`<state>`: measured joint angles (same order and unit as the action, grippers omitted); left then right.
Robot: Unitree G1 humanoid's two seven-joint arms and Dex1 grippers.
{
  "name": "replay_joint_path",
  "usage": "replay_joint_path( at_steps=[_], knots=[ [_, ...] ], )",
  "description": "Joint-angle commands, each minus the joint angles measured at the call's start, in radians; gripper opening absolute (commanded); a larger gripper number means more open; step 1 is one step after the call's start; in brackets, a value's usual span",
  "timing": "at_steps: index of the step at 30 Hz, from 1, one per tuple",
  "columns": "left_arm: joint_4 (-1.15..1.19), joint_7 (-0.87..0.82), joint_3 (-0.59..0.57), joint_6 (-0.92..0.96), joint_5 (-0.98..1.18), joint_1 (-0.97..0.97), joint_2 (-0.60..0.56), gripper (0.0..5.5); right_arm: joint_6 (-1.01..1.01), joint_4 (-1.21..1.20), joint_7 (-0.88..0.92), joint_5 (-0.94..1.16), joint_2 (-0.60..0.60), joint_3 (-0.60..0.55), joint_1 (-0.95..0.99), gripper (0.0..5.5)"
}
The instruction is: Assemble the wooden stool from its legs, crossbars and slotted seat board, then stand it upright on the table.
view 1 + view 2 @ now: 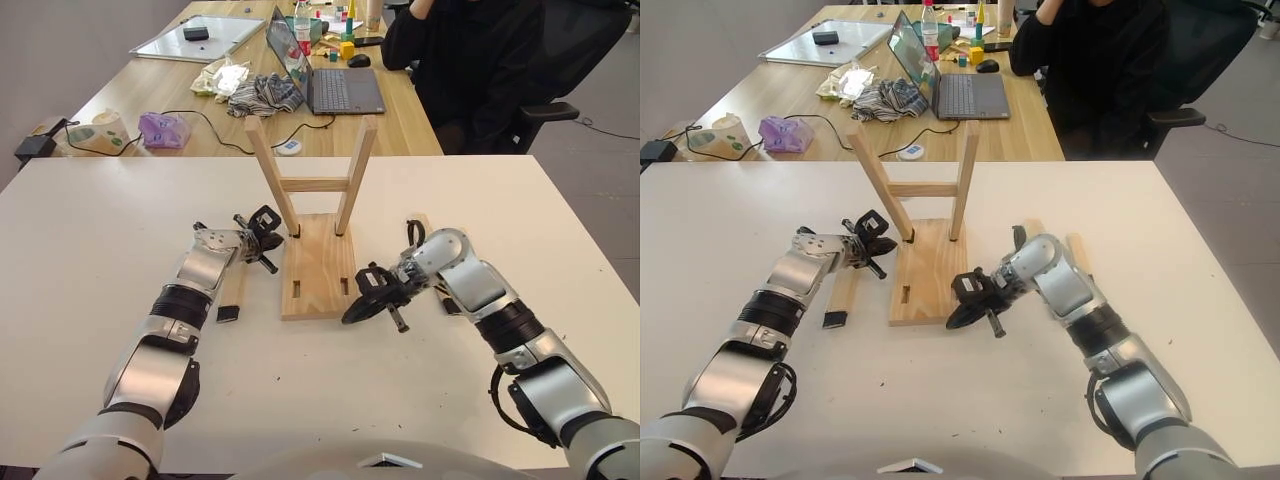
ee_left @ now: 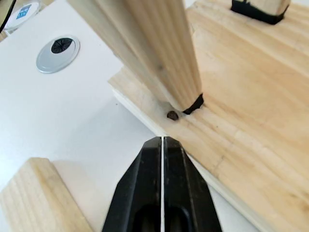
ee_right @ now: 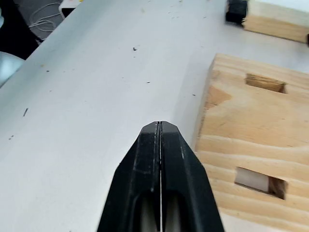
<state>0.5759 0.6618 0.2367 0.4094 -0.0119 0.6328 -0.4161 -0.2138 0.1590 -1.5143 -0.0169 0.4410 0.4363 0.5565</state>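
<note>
Both closed: left hand [image 2: 161, 145], right hand [image 3: 160, 128] flanking seat board [image 1: 318, 268].

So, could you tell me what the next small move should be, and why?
Probably open the left gripper and reach for the loose leg beside the board: its two near slots are empty, and that gripper is shut on nothing.

The pale slotted seat board [image 1: 318, 268] lay flat on the surface [image 1: 100, 250]. Two legs [image 1: 272, 175], joined by a crossbar [image 1: 315, 184], stood in its far slots [image 1: 298, 232]; the near slots [image 1: 297, 288] gaped empty. Another leg [image 1: 232, 290] lay just left.
</note>
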Motion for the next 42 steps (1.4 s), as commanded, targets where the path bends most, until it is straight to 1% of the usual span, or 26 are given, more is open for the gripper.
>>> replay_joint_path(
  at_steps=[1, 3, 4, 5, 8, 9, 11, 13, 15, 17, 19, 24, 29, 31, 33, 38, 42],
  knots=[
    [-0.118, 0.018, -0.07, 0.05, 0.031, -0.055, -0.058, 0.03, -0.105, -0.083, 0.246, 0.071, 0.019, -0.242, 0.038, 0.0],
    [-0.18, -0.038, -0.134, 0.042, 0.037, -0.078, -0.081, 0.03, -0.138, -0.087, 0.436, 0.107, 0.005, -0.399, 0.086, 0.0],
    [-0.219, -0.072, -0.176, 0.052, 0.04, -0.08, -0.095, 0.03, -0.157, -0.082, 0.539, 0.114, -0.008, -0.465, 0.101, 0.0],
    [-0.256, -0.09, -0.209, 0.068, 0.045, -0.084, -0.109, 0.03, -0.179, -0.085, 0.615, 0.12, -0.018, -0.506, 0.104, 0.0],
    [-0.385, -0.054, -0.255, 0.216, 0.065, -0.089, -0.195, 0.03, -0.254, -0.142, 0.81, 0.089, -0.025, -0.566, 0.019, 0.0],
    [-0.417, -0.045, -0.267, 0.271, 0.08, -0.085, -0.211, 0.03, -0.28, -0.15, 0.862, 0.08, -0.02, -0.578, -0.009, 0.0],
    [-0.463, -0.069, -0.301, 0.341, 0.105, -0.075, -0.207, 0.03, -0.359, -0.147, 0.934, 0.072, 0.014, -0.612, -0.056, 0.0],
    [-0.516, -0.136, -0.35, 0.368, 0.118, -0.086, -0.173, 0.03, -0.442, -0.136, 0.966, 0.054, 0.086, -0.635, -0.111, 0.0],
    [-0.565, -0.197, -0.386, 0.377, 0.125, -0.112, -0.141, 0.0, -0.499, -0.119, 0.98, 0.031, 0.145, -0.638, -0.17, 0.48],
    [-0.601, -0.249, -0.419, 0.387, 0.134, -0.122, -0.109, 0.0, -0.562, -0.13, 0.99, 0.019, 0.17, -0.625, -0.253, 1.06],
    [-0.632, -0.288, -0.443, 0.391, 0.144, -0.13, -0.087, 0.0, -0.6, -0.149, 1.001, 0.032, 0.149, -0.613, -0.314, 1.64],
    [-0.629, -0.318, -0.415, 0.369, 0.152, -0.139, -0.042, 0.0, -0.574, -0.097, 1.045, 0.061, 0.078, -0.585, -0.302, 2.76],
    [-0.617, -0.335, -0.391, 0.346, 0.152, -0.143, -0.011, 0.0, -0.51, 0.077, 1.079, 0.059, 0.043, -0.558, -0.281, 2.76],
    [-0.615, -0.333, -0.391, 0.342, 0.155, -0.139, -0.01, 0.0, -0.483, 0.158, 1.07, 0.064, 0.038, -0.539, -0.298, 2.76],
    [-0.613, -0.335, -0.393, 0.339, 0.156, -0.136, -0.011, 0.0, -0.465, 0.19, 1.068, 0.067, 0.035, -0.526, -0.312, 2.76],
    [-0.613, -0.341, -0.398, 0.335, 0.157, -0.137, -0.009, 0.0, -0.452, 0.144, 1.08, 0.1, 0.068, -0.56, -0.252, 2.76],
    [-0.594, -0.34, -0.389, 0.329, 0.153, -0.118, -0.014, 0.0, -0.472, 0.063, 1.079, 0.105, 0.062, -0.531, -0.225, 2.76]
  ],
)
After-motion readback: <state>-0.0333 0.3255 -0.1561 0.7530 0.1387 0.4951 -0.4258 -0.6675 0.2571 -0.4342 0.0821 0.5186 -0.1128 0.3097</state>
